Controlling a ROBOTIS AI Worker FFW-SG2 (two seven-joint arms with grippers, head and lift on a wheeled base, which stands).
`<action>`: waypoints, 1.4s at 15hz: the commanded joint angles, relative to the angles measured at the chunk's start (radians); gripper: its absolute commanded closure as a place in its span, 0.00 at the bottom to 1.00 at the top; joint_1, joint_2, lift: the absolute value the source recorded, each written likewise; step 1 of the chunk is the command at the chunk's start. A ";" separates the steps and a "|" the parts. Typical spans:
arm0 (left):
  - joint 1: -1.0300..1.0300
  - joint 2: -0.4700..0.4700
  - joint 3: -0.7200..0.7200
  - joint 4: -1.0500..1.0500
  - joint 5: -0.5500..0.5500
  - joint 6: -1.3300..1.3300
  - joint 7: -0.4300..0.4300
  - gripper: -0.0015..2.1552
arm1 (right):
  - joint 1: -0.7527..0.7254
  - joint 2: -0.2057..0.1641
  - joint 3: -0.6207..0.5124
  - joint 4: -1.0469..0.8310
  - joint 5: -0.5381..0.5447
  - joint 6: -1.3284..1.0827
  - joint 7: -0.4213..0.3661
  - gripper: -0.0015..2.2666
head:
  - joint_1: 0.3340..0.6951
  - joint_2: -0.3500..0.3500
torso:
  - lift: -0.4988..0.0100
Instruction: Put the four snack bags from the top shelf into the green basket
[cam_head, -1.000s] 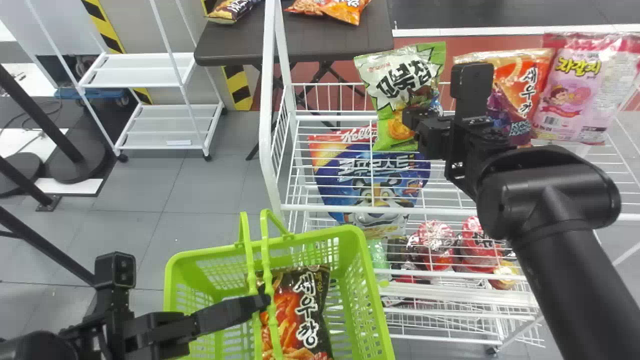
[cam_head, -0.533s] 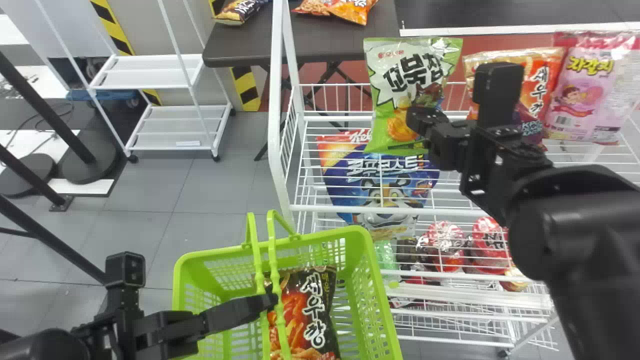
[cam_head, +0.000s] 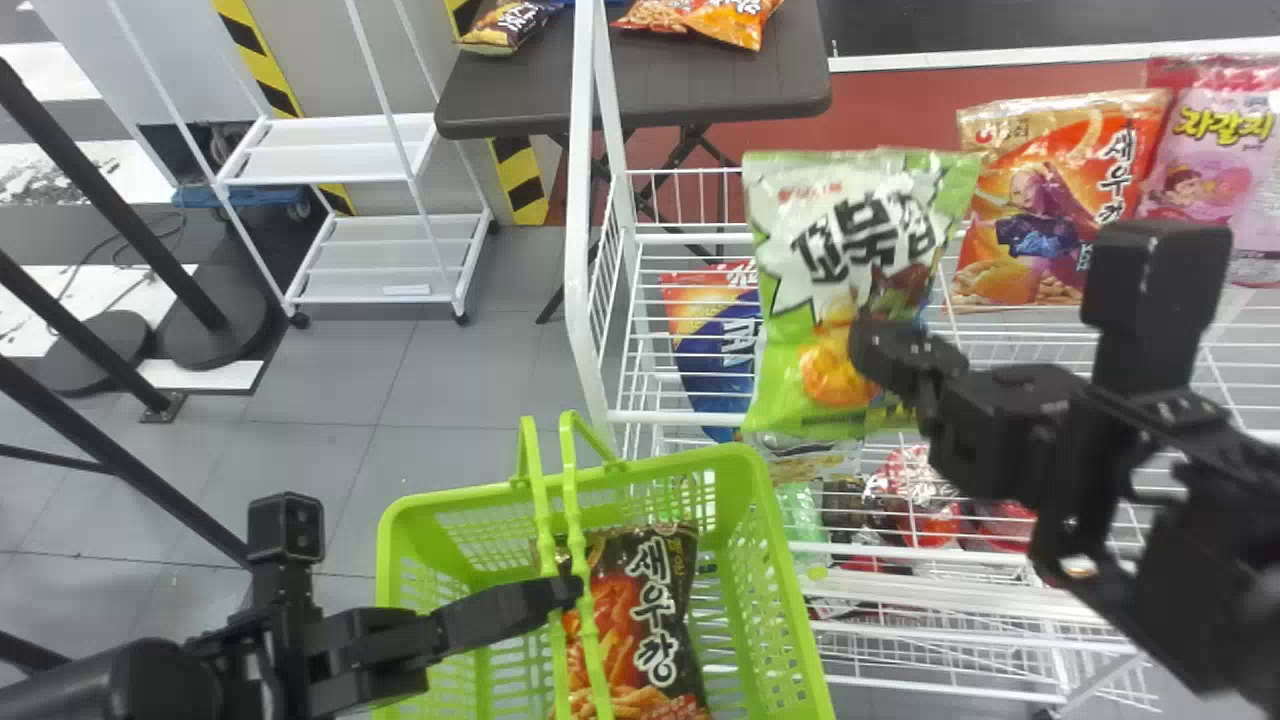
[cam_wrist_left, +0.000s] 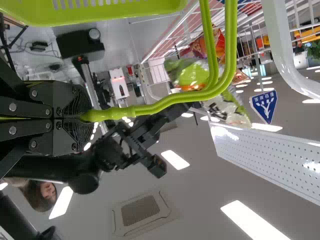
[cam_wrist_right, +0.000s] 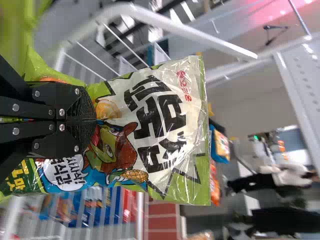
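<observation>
One bag (cam_head: 655, 625) is lying in the green basket (cam_head: 735, 460), the green-and-white bag (cam_head: 850, 260) is hanging upright just beyond its right corner, and the orange bag (cam_head: 1050, 200) and pink bag (cam_head: 1215, 180) are waiting on the top shelf (cam_head: 680, 416); I am judging one done, three left. My left end effector (cam_head: 572, 590) is clenching the basket's handle (cam_wrist_left: 120, 113), low down; my right end effector (cam_head: 872, 345), higher, is pointing leftward, pinching the green-and-white bag below its middle.
</observation>
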 joint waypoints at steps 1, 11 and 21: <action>-0.002 0.000 -0.004 0.000 0.000 0.000 -0.011 1.00 | 0.042 -0.005 0.028 -0.037 -0.056 0.137 0.019 0.99 | 1.00 0.80 | 0.98; 0.000 -0.003 -0.015 -0.008 0.002 0.009 -0.011 1.00 | -0.035 -0.022 0.275 0.187 -0.053 0.226 0.013 0.99 | 1.00 1.00 | 0.98; 0.003 -0.006 -0.024 -0.008 0.003 0.009 -0.011 1.00 | -0.298 0.036 0.468 0.707 -0.091 0.002 -0.006 0.82 | 1.00 1.00 | 0.98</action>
